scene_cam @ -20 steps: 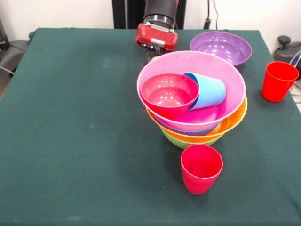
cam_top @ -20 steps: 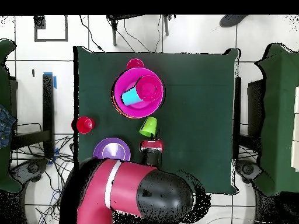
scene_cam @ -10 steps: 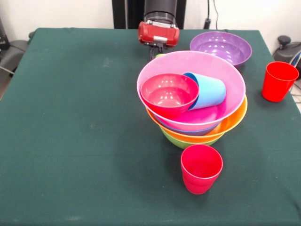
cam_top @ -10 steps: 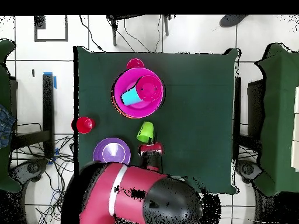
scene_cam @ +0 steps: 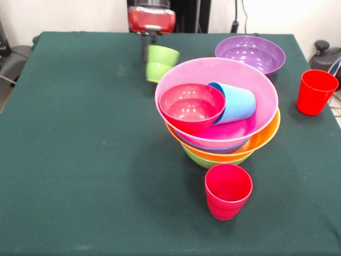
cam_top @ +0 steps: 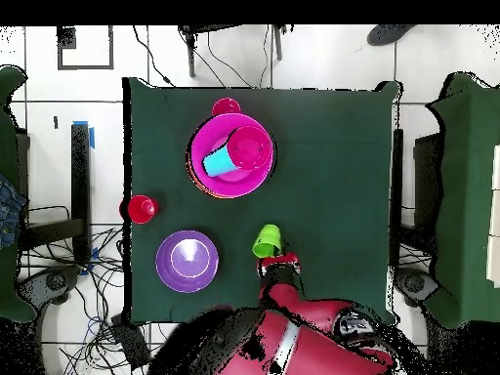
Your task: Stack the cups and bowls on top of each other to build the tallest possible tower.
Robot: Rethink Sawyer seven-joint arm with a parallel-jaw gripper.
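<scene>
The tower [scene_cam: 217,114] is a pile of nested bowls with lime green, orange, blue and pink rims; it also shows in the overhead view [cam_top: 231,154]. Inside the pink bowl [scene_cam: 250,130] a small red bowl [scene_cam: 192,106] sits tilted and a sky blue cup [scene_cam: 234,102] lies on its side. My gripper [scene_cam: 149,52] is shut on the rim of a lime green cup [scene_cam: 161,63] and holds it tilted, behind and to the left of the tower. The cup [cam_top: 266,239] and gripper [cam_top: 275,254] show near the robot in the overhead view.
A purple bowl [scene_cam: 250,53] stands alone at the back right. One red cup [scene_cam: 315,92] stands at the right edge. Another red cup [scene_cam: 228,191] stands in front of the tower. The table's back edge is just behind my gripper.
My gripper has moved left in the front view and drawn back toward the robot, bringing the lime green cup out from behind the tower. The tower and the other cups have not moved.
</scene>
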